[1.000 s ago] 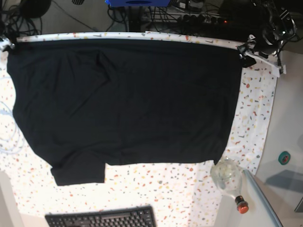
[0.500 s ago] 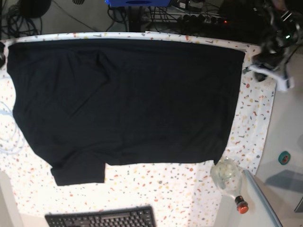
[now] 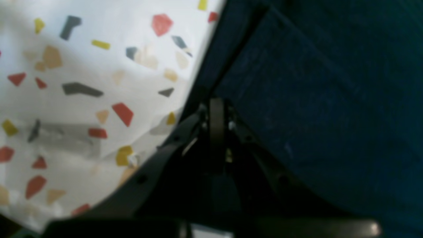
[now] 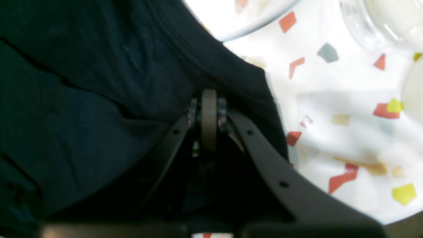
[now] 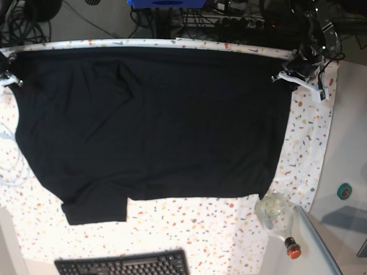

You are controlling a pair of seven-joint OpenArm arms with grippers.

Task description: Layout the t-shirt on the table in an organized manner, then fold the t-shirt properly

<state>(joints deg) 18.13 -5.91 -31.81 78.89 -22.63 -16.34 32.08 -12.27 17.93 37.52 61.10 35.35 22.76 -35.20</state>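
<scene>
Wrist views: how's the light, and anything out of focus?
Left wrist: t-shirt very dark, low contrast; left gripper blends into it, bodies near the lower edge soft. Right wrist: same murk around right gripper; faint grey shadow on the bright speckled table cover.

black robot arm (image 5: 314, 43), at one o'clock to two o'clock; pale angular plate (image 5: 312, 87) by its tip; dark looping cables (image 5: 69, 28), eleven o'clock.

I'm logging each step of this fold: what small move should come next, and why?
Probably a small regrasp with the right arm: open, then move inward along the shirt and close again. The left end effector and right end effector are shut over its two far corners, and the shirt lies spread on the table, not yet folded in half.
</scene>
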